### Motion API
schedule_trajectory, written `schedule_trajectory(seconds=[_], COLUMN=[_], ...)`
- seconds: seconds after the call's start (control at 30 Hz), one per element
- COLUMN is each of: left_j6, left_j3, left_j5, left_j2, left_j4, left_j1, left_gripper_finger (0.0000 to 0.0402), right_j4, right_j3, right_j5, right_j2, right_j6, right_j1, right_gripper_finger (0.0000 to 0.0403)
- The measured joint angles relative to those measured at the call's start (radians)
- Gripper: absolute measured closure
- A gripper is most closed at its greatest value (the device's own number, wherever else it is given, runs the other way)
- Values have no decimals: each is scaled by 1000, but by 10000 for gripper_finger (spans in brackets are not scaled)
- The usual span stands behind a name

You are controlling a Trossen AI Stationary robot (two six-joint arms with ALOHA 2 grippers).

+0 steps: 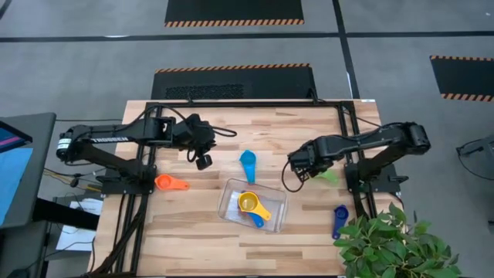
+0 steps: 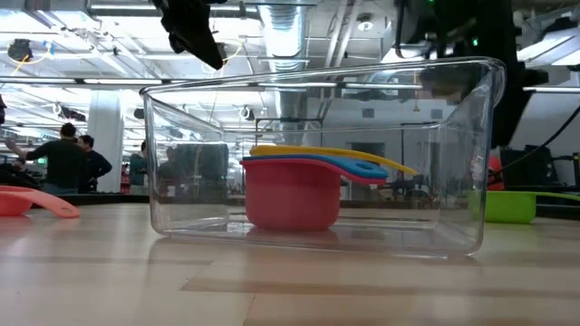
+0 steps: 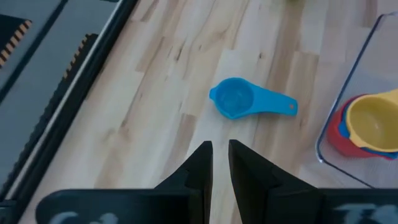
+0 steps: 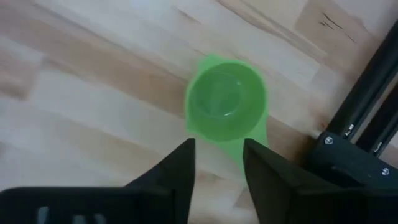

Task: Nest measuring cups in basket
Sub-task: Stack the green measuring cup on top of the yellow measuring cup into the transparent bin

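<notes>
Fingers of the right gripper (image 4: 217, 163) are standing apart, holding nothing, still well above the flat handle of the green cup (image 4: 227, 99) just ahead on the table. Light, stiff, probably slick plastic; pinching that handle looks safest. Basket (image 1: 229, 202) is sitting well apart.

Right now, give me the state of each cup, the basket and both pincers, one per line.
basket: upright, holding a nested stack
yellow cup: top of the stack
red cup: bottom of the stack
light blue cup: loose on table
orange cup: loose on table
dark blue cup: loose on table
green cup: on table, ungripped
left pincer: nearly shut, empty
right pincer: open above green cup
</notes>
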Motion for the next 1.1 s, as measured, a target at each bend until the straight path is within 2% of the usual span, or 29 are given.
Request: schedule_trajectory(seconds=[0.17, 0.33, 0.83, 1.1], left_j6=[-31, -33, -50, -49], left_j3=[0, 0, 0, 0], left_j5=[2, 2, 1, 0], left_j2=[0, 0, 0, 0], left_j4=[0, 0, 0, -4], left_j1=[0, 0, 0, 0], left_gripper_finger=[359, 359, 359, 359], right_j4=[101, 236, 458, 491], right_j3=[-81, -143, -317, -334], right_j5=[-1, -3, 4, -19], right_j2=[0, 1, 3, 103], right_j6=[-18, -41, 62, 93], right_j1=[-17, -17, -31, -67], right_gripper_finger=[203, 180, 182, 188])
